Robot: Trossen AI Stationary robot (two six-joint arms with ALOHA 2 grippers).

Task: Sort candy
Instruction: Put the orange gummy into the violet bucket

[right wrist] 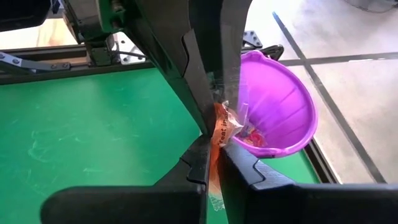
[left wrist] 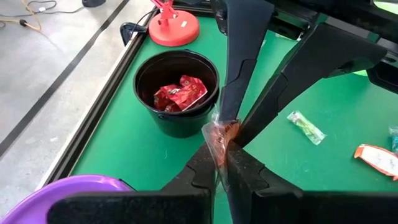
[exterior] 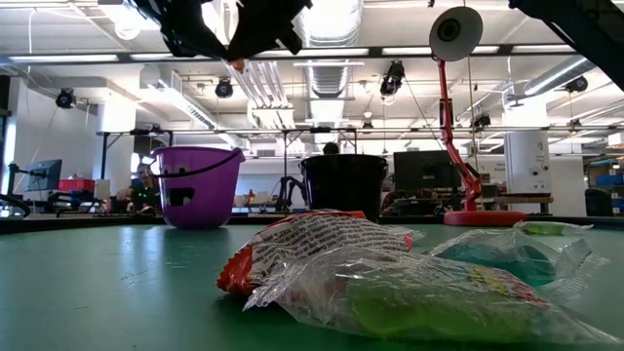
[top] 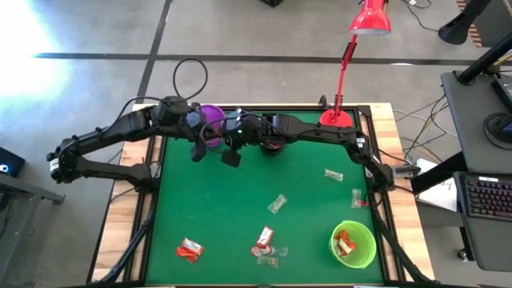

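Observation:
Both grippers meet in the air beside the purple cup [top: 212, 120], each shut on the same small orange-red candy [left wrist: 219, 140]. In the high view my left gripper [top: 200, 149] comes from the left and my right gripper [top: 231, 156] from the right. The low view shows the pair high above the table with the candy [exterior: 237, 63] between them. The black cup [left wrist: 177, 93] holds red candies [left wrist: 180, 93]. The green cup [top: 353, 244] holds orange-red candy. Several wrapped candies lie loose on the green mat, such as a clear one [top: 277, 203] and a red one [top: 190, 250]. My left gripper [left wrist: 221, 155] pinches one end of the candy's wrapper [left wrist: 217, 149] between its two fingertips; the candy is lifted clear of the table. My right gripper [right wrist: 214, 149] pinches the same candy's wrapper [right wrist: 219, 134] between its fingertips from the opposite side, its fingers [left wrist: 239, 118] meeting the left ones tip to tip.
A red desk lamp [top: 336, 116] stands at the far right corner of the mat. Purple cup [exterior: 197, 185] and black cup [exterior: 343, 185] stand along the far edge, the green cup near the right corner. Candy lies close before the low camera [exterior: 322, 258]. Open mat stretches left of centre.

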